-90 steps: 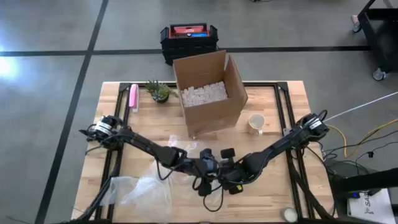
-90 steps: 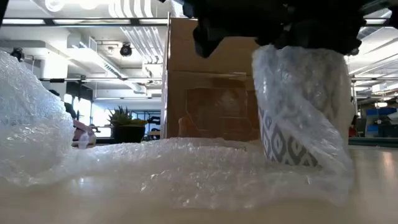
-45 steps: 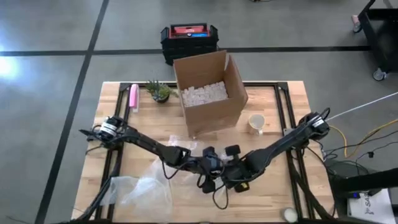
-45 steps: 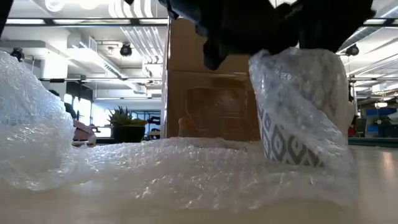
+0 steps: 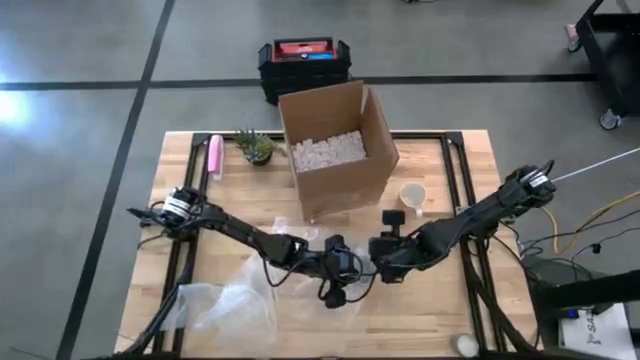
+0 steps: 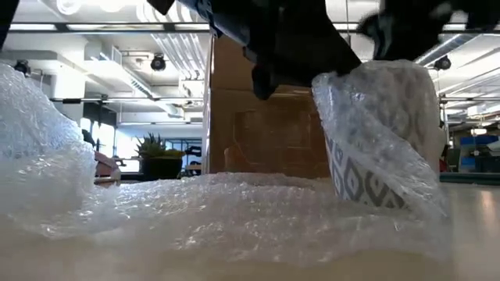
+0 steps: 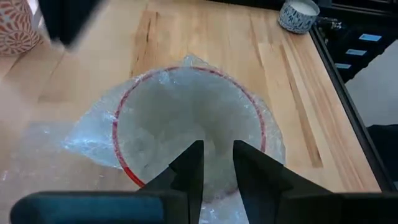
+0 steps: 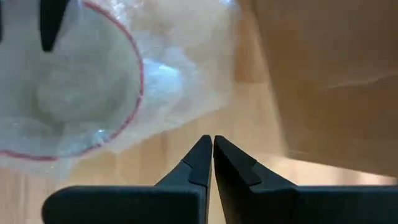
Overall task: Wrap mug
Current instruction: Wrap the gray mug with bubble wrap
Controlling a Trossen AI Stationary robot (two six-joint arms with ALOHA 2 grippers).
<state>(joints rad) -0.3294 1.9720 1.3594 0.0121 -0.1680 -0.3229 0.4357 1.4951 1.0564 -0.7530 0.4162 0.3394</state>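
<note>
Directly beneath the left jaws: the mug (image 7: 119, 121), upright on the desk, red rim showing, bubble wrap (image 6: 195, 211) drawn up one side and sagging into the mouth. Left jaws parted by only a narrow slot, nothing seen between them. Right jaws pressed together, empty, just beside the mug on the cardboard box (image 5: 340, 150) side. Best done slowly: press the loose film straight down inside the rim, no sideways drag. A light mug probably tips easily, so brace the wrapped wall with the right jaws first.
</note>
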